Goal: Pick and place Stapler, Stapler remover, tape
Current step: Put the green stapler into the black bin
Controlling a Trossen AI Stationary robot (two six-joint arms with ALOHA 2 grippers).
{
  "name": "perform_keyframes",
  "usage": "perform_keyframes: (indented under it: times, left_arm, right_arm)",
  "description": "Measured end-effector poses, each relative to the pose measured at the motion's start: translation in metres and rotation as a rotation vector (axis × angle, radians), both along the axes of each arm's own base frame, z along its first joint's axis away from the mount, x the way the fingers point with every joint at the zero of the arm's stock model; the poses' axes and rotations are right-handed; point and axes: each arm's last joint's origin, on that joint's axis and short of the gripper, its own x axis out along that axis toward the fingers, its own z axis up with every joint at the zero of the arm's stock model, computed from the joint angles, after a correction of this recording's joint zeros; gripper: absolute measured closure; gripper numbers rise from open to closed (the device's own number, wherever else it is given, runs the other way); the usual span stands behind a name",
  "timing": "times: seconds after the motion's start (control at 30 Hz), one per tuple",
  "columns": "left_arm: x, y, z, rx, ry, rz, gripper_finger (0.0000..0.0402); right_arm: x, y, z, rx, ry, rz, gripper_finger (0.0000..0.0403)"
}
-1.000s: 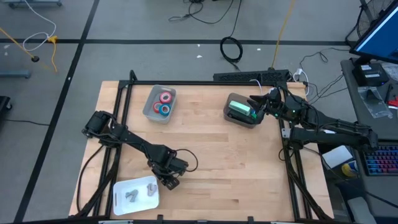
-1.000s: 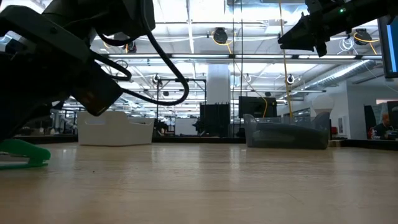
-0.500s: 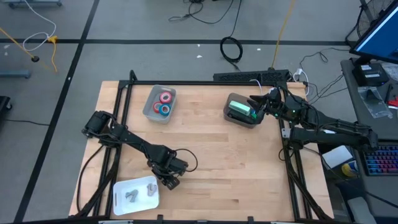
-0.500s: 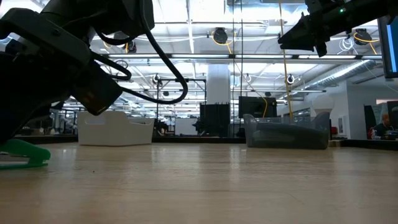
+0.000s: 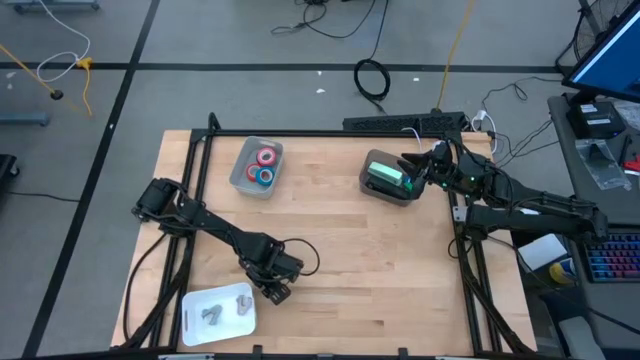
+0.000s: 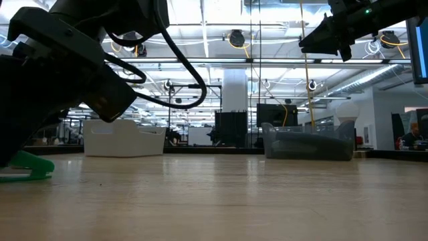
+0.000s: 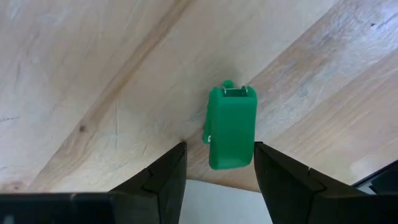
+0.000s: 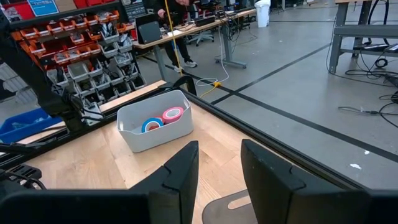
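Observation:
A small green stapler remover (image 7: 231,127) lies flat on the wooden table near its front left, also seen in the low view (image 6: 27,164). My left gripper (image 7: 219,146) (image 5: 278,293) slants down over it, open, one finger on either side and clear of it. Red and blue tape rolls (image 5: 264,166) (image 8: 163,119) lie in a light grey bin (image 5: 243,172). The green stapler (image 5: 388,177) lies in a dark grey bin (image 5: 372,188) at the far right. My right gripper (image 5: 405,162) (image 8: 219,146) hovers level above that bin, open and holding nothing.
A white tray (image 5: 195,305) holding small grey pieces sits at the near left corner, just beside my left gripper; its edge (image 7: 224,202) shows in the left wrist view. Black frame rails (image 5: 300,133) run along the table's far and side edges. Bare wood lies between the bins and the tray.

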Motion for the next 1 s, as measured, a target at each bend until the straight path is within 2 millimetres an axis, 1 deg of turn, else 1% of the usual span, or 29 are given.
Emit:
perform_keyframes:
  times: [0.67,0.77,1.0]
  left_arm:
    - [0.0013,0.0025,0.0002,0.004,-0.010,-0.002,0.0217]
    - [0.0015,0.0030,0.0001,0.014,-0.016,-0.003,0.0238]
    - [0.0027,0.0036,0.0001,0.019,-0.030,-0.004,0.0309]
  right_arm:
    - [0.0000,0.0000,0.0002,0.000,0.000,0.000,0.0287]
    - [0.0000,0.0000,0.0002,0.000,-0.001,0.000,0.0287]
    - [0.0000,0.0000,0.0002,0.000,0.000,0.000,0.0287]
